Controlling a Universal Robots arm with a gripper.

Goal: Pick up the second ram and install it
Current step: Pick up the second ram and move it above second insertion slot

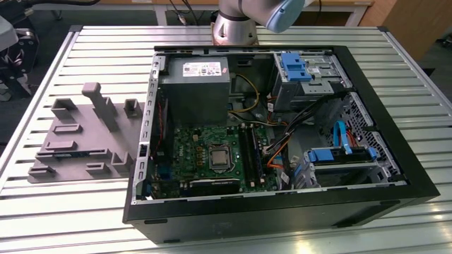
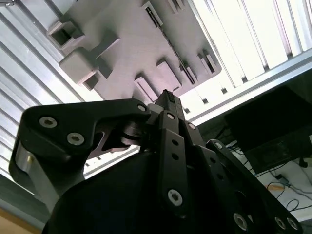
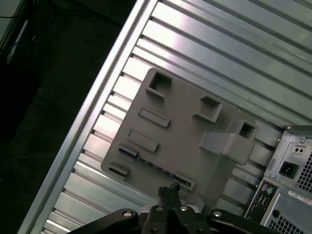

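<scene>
The second ram is a thin stick standing on edge in a slot of the grey holder tray, near the tray's outer edge. In the exterior view the ram shows as a short bluish strip on the tray, at the exterior view's left. My gripper hangs well above the tray, close to the ram's slot in both wrist views. Its two black fingers are pressed together, shut on nothing. The ram appears as a dark line along the tray.
An open computer case lies on the ribbed metal table, with the green motherboard, black memory slots, a grey power supply and loose cables inside. The case's rear panel borders the tray.
</scene>
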